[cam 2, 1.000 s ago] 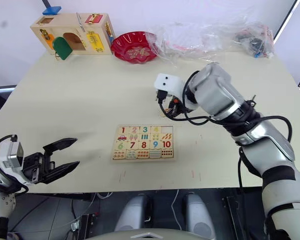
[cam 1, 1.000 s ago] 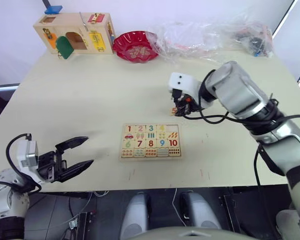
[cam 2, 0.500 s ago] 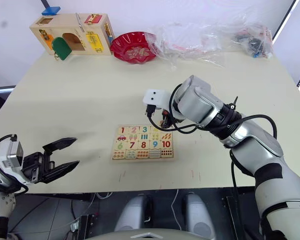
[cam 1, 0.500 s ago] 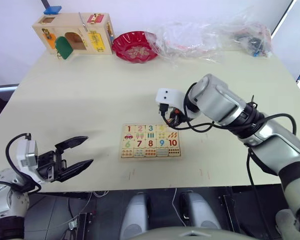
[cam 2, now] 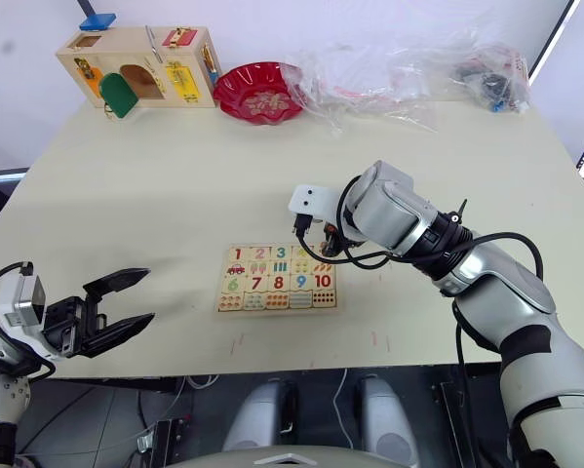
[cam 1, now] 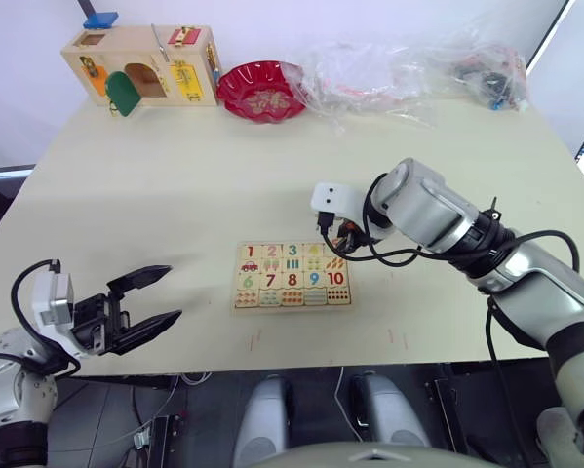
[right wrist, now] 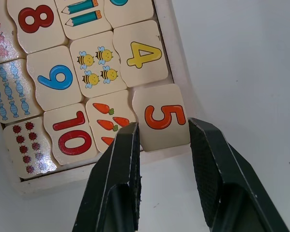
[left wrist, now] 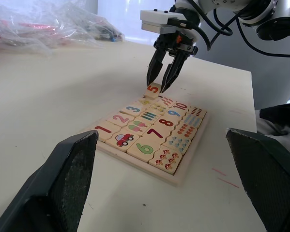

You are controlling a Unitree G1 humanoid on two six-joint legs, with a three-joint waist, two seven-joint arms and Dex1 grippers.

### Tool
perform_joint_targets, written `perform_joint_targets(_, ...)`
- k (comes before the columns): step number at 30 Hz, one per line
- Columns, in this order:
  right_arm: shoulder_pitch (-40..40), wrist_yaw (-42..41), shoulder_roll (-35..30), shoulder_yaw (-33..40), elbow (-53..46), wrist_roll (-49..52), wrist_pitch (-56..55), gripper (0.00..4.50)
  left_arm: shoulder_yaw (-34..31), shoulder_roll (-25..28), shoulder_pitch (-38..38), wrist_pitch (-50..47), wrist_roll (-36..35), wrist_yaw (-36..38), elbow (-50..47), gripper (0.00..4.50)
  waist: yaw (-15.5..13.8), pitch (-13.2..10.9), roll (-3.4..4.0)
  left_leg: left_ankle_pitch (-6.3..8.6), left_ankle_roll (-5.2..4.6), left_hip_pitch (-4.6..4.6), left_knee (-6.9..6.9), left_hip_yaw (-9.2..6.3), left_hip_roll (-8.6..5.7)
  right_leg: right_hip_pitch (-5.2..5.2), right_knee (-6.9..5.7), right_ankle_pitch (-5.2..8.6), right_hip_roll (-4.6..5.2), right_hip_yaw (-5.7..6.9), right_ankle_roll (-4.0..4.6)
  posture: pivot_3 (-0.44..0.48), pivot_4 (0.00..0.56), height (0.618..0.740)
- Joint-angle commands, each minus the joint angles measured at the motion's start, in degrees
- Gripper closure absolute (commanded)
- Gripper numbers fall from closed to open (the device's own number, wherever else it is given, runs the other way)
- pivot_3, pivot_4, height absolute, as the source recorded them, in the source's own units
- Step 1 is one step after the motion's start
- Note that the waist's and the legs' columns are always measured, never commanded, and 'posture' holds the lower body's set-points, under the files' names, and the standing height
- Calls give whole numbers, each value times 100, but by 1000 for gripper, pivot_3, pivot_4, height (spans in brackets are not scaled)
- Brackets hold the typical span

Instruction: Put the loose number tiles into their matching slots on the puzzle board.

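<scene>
The right end effector [cam 1: 342, 234] has come down at the top right corner of the puzzle board [cam 1: 292, 275], bringing the 5 tile [right wrist: 162, 118] with it. A second ago that corner slot was bare; now the tile lies over it, though tipped, its outer edge riding up on the board's raised rim rather than dropped flush beside the 4 tile [right wrist: 138, 58]. The black fingers [right wrist: 119, 169] stand on either side of the tile, still pinching it. Tiles 1 to 4 already sit in the top row, so I'd judge this the last piece, wanting only a nudge inward and down.

The board lies near the desk's front edge, middle, with bare desk all round. The left end effector [cam 1: 145, 306] hangs spread open beyond the front left corner, well apart. The red bowl [cam 1: 263, 90] and latch box [cam 1: 145, 64] keep to the far edge.
</scene>
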State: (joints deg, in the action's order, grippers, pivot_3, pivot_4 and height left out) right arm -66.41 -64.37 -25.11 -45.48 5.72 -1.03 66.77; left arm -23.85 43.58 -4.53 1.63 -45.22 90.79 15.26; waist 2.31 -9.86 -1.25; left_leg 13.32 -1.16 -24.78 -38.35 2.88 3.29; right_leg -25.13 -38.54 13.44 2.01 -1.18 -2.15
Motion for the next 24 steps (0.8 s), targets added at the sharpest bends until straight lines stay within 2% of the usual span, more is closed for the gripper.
perform_joint_targets(1, 38, 28, -63, -24, -66, 25, -105, 3591, -96, 31, 20, -6, -85, 171, -95, 0, 0, 0, 0, 0, 0, 0, 0, 0, 0, 0, 0, 0, 0, 0, 0, 0, 150, 740)
perform_joint_targets(24, 143, 26, -66, -45, -106, 54, -408, 3591, -83, -11, -6, -2, -67, 171, -98, 0, 0, 0, 0, 0, 0, 1, 0, 0, 0, 0, 0, 1, 0, -1, 2, 0, 150, 740)
